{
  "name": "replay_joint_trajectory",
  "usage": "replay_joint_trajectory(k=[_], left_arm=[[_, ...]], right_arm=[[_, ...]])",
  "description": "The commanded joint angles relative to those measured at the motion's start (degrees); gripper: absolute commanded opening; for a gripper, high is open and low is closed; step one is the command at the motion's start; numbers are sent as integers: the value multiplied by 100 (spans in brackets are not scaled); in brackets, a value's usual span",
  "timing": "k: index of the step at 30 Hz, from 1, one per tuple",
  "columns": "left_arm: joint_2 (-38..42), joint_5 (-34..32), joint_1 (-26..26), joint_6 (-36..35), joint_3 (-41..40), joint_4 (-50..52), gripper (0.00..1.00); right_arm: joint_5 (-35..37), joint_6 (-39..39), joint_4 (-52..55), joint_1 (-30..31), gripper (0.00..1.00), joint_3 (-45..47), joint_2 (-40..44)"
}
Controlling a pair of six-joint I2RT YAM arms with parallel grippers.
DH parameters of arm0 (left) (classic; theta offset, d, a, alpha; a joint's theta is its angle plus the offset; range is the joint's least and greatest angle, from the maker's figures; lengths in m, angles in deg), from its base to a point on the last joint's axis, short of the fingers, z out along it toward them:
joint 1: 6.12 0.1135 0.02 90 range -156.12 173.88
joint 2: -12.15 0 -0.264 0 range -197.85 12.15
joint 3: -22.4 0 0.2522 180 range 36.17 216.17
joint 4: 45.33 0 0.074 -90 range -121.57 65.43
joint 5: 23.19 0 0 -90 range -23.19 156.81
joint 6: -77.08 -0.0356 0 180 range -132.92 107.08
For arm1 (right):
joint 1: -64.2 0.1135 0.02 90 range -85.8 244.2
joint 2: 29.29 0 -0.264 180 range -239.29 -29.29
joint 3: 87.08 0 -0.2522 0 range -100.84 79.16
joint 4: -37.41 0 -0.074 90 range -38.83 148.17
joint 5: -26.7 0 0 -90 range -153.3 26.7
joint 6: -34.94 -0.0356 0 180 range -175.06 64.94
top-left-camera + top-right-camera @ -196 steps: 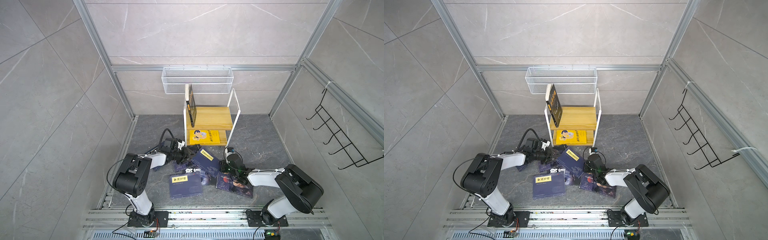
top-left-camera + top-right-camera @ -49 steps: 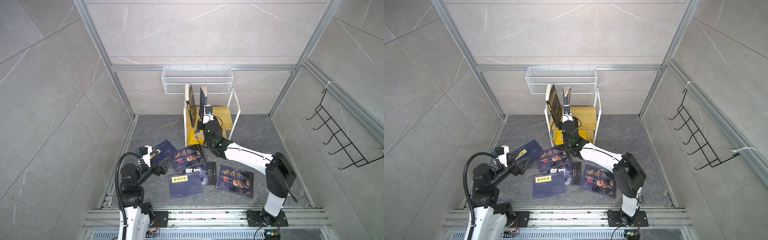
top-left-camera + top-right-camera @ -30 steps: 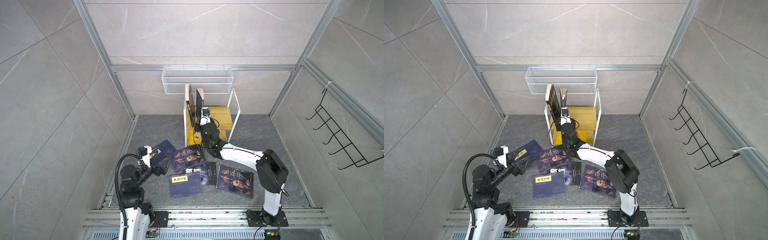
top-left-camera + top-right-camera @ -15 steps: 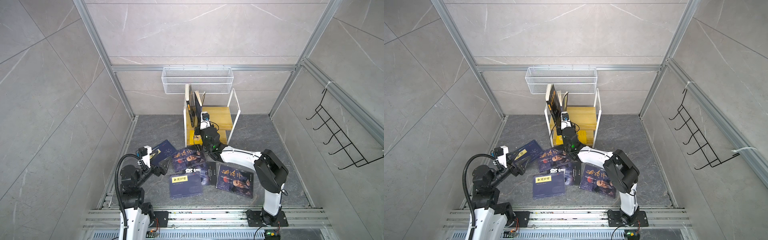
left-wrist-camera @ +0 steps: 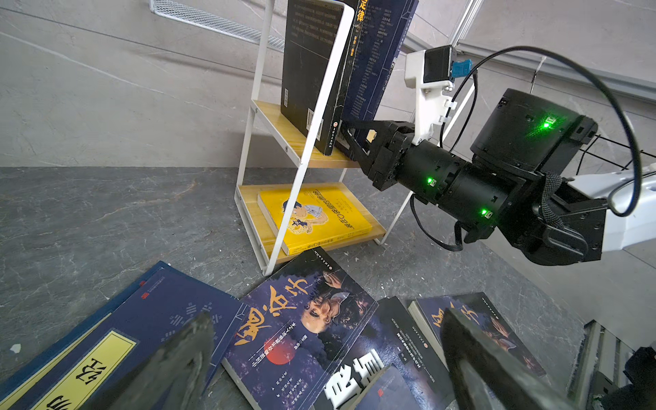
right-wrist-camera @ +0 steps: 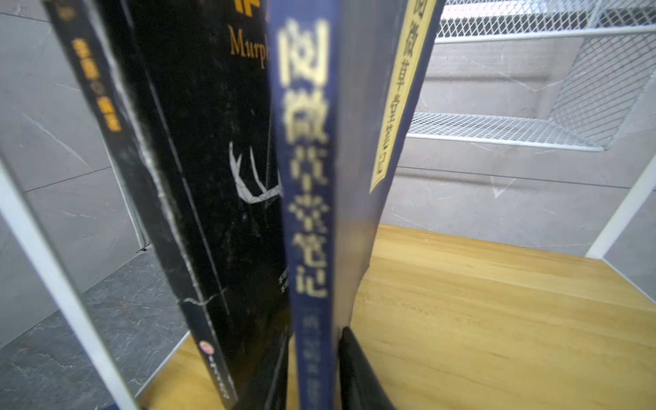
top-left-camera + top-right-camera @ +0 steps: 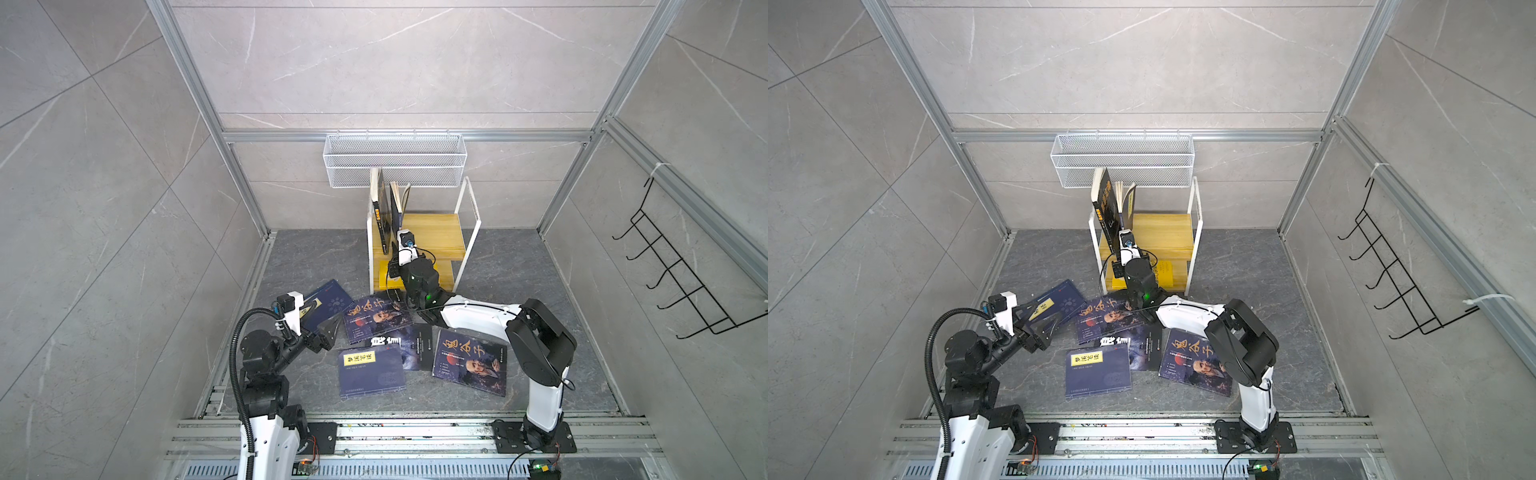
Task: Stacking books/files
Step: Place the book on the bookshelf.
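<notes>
A navy book [image 6: 312, 213] with a yellow title label stands upright on the top board of the wooden shelf [image 7: 440, 232]. It is beside a black book [image 6: 198, 177]. My right gripper [image 6: 312, 372] straddles the navy book's lower spine, open, with a gap beside one finger. In both top views the pair stands at the shelf's left end [image 7: 397, 203] [image 7: 1127, 199]. Several more books lie flat on the floor, among them a portrait book [image 7: 376, 318] and a yellow-labelled navy one [image 7: 370, 372]. My left gripper [image 5: 330, 355] hovers open and empty above them.
A yellow book [image 5: 312, 216] lies on the lower shelf board. A white wire basket [image 7: 395, 160] hangs on the back wall just above the shelf. A black hook rack [image 7: 681, 282] is on the right wall. White shelf uprights [image 5: 305, 142] flank the standing books.
My right gripper has moved the navy book up onto the shelf beside the black book, and its jaws have eased apart. The left arm has risen.
</notes>
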Motion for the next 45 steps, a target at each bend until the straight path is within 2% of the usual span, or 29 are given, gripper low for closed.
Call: replay_joint_trajectory(k=[1,4,11,21,31,38,41,45], left_arm=[[58,138,-2,-52,-25,-303,100],[-21,133,31,-42,0,-255,100],[-26,120,25,-66,-4,-271,100],[-29,116,2,-151,26,-180,100],[39,140,-2,-73,-38,-340,100],[56,158,16,-45,-56,-377,100],[-9,178,55,-9,-35,-362,100],[71,160,47,-69,-49,-338,100]], right_arm=[[-124,344,20,117,22,-13,92],[31,366,39,148,18,-22,94],[12,552,82,187,18,-19,89],[-138,687,225,313,40,186,303],[17,794,272,537,47,1394,1236],[69,802,704,507,40,1857,1834],[47,729,945,334,30,1677,1848],[-376,594,1317,8,24,1152,1648]])
